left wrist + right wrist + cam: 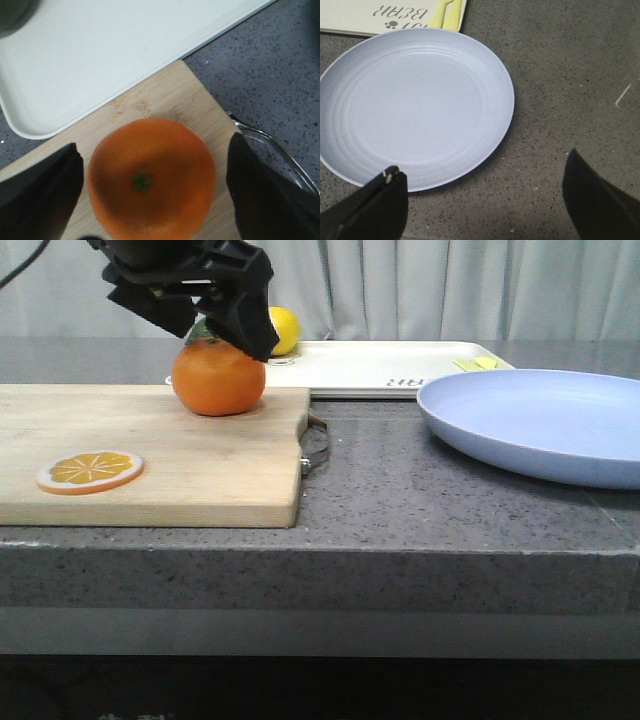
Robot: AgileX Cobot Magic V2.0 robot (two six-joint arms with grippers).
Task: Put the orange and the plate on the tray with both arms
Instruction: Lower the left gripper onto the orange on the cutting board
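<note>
The orange (218, 377) sits at the back right corner of a wooden cutting board (150, 455). My left gripper (228, 332) hangs just above it, open. In the left wrist view its two black fingers (42, 195) stand on either side of the orange (151, 177) with a gap on each side. The pale blue plate (540, 420) lies on the counter at the right. My right gripper (482, 160) is open over the plate's (415, 105) near rim, one finger over the rim and the other over bare counter. The white tray (380, 365) lies at the back.
A flat orange slice (90, 471) lies on the board's front left. A yellow lemon (282, 330) rests at the tray's left end and a small yellow item (478, 363) on its right corner. The board's metal handle (318, 445) sticks out toward the plate.
</note>
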